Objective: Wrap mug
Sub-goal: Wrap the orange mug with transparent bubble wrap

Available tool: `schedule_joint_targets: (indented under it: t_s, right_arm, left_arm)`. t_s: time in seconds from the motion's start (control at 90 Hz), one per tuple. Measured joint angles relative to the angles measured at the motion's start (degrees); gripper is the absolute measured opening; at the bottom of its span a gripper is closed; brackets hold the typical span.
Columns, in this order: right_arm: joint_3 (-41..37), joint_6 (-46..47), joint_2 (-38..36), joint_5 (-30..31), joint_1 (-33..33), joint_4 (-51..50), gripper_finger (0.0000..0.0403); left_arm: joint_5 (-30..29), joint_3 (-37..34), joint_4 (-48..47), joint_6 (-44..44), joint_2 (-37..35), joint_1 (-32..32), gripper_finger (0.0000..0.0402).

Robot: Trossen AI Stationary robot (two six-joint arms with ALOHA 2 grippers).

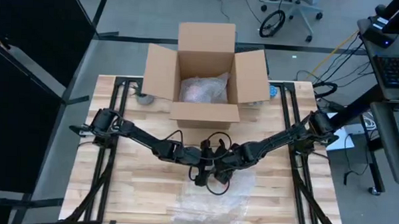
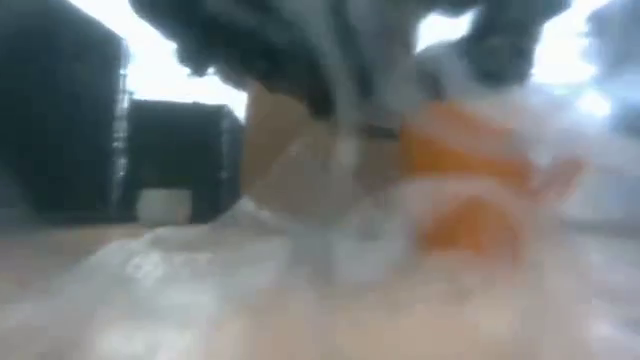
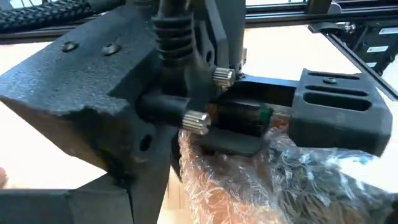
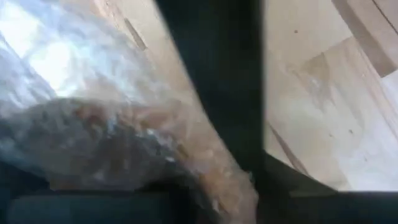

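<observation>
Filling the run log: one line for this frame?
stage: wrapping mug | left gripper and right gripper: meeting over bubble wrap, table front | mug: orange, under wrap | cardboard box: open, behind

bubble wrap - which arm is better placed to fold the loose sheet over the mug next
Likely the right, by a small margin. Both meet at the mug, but the right end effector sits nearer the loose bubble wrap; the left end effector sits just behind.

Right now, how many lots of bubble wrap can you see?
2: a clear bubble wrap bundle inside the open brown cardboard box, and a clear bubble wrap sheet on the wooden table's near edge. More may be hidden.
</observation>
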Motion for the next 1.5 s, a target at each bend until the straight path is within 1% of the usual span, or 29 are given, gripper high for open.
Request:
schedule_joint_targets:
  t_s: [0.067, 0.111, 0.211, 0.344, 0.456, 0.711, 0.911, 1.022, 1.233, 1.4, 1.5]
  right_arm:
    - [0.0, -1.37, -0.02, 0.16, -0.14, -0.53, 0.0186]
    - [0.03, -1.94, -0.02, 0.41, -0.43, -1.28, 0.0205]
    - [0.22, -3.25, 0.04, 1.62, -1.24, -3.76, 0.0225]
    - [0.26, -6.3, 0.0, 2.72, -2.78, -5.06, 0.022]
    - [0.24, -8.02, 0.0, 2.85, -3.9, -5.19, 0.0212]
    - [0.07, -9.71, -0.5, 3.6, -4.45, -6.94, 0.0211]
    - [0.02, -8.99, -1.62, 6.05, -4.55, -8.89, 0.021]
    - [-0.09, -6.23, -2.55, 7.54, -4.75, -9.56, 0.021]
    - [-0.04, -0.71, -3.46, 12.41, -4.88, -14.52, 0.021]
    - [-0.02, -0.12, -3.54, 12.83, -5.09, -15.7, 0.021]
    - [-0.02, -0.5, -3.54, 12.71, -5.08, -15.41, 0.021]
  left_arm:
    - [-0.02, -0.04, -0.16, 0.01, 0.0, 0.0, 0.0238]
    - [0.01, -0.04, -0.19, 0.14, 0.0, 0.0, 0.0238]
    - [-0.08, 0.02, -0.12, 0.36, -0.29, 0.21, 0.0238]
    - [-2.59, 0.0, -1.29, 0.61, -1.76, 0.59, 0.0238]
    - [-4.7, -0.15, -4.29, 1.21, -3.8, 0.88, 0.0238]
    - [-5.44, -0.34, -9.99, 1.18, -8.77, 0.96, 0.0238]
    - [-5.37, -0.26, -18.82, 0.56, -13.44, 0.25, 0.0238]
    - [-3.87, -0.15, -23.98, -0.15, -14.99, -0.73, 0.0238]
    - [-2.88, -0.15, -33.99, -3.99, -18.16, -4.83, 0.0238]
    - [-2.01, -0.15, -41.47, -4.24, -18.51, -11.09, 0.0238]
    - [0.09, -0.04, -45.39, -4.63, -17.61, -14.2, 0.0238]
